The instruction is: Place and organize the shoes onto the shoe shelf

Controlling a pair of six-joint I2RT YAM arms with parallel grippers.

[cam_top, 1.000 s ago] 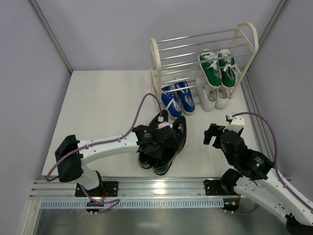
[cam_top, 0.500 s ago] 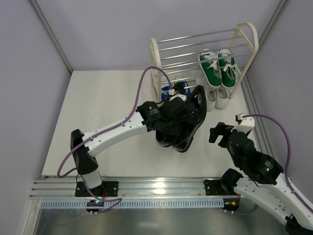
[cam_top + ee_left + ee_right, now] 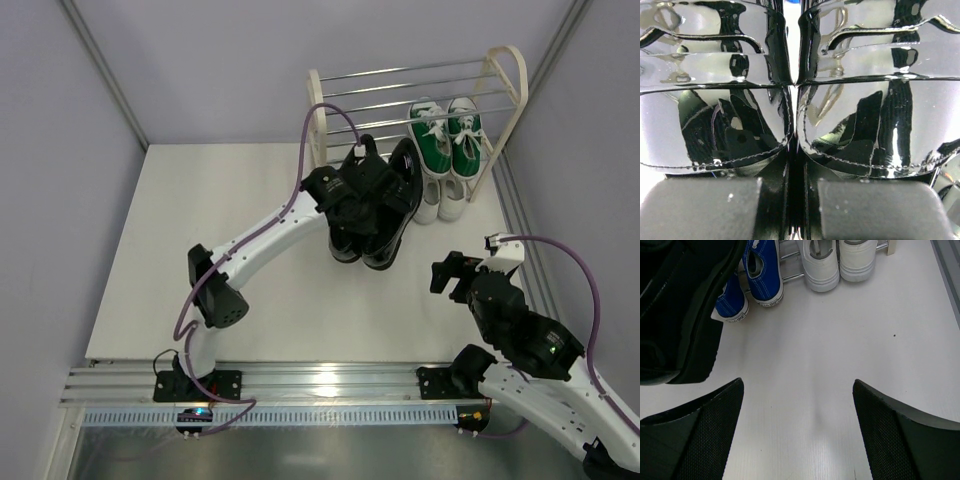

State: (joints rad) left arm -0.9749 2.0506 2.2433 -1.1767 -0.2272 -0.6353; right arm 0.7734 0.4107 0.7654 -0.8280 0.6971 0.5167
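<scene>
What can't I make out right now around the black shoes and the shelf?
- Top view: the black leather shoes and left arm hide the blue sneakers; the right wrist view shows only their heels, toes cut by its top edge.
- Top view: the shoe shelf has its lower left covered too.
- Left wrist view: the black leather shoes fill it beyond the left gripper; no shelf visible.

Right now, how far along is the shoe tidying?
Three pairs look shelved: green sneakers on the upper tier of the shelf at right, white sneakers below them, blue sneakers beside those on the lower tier. In hand: the left gripper is shut on the black shoes, held up before the shelf's left half. Left to do: set them down, likely in the free upper-left spot. The right gripper hangs open, idle.
</scene>
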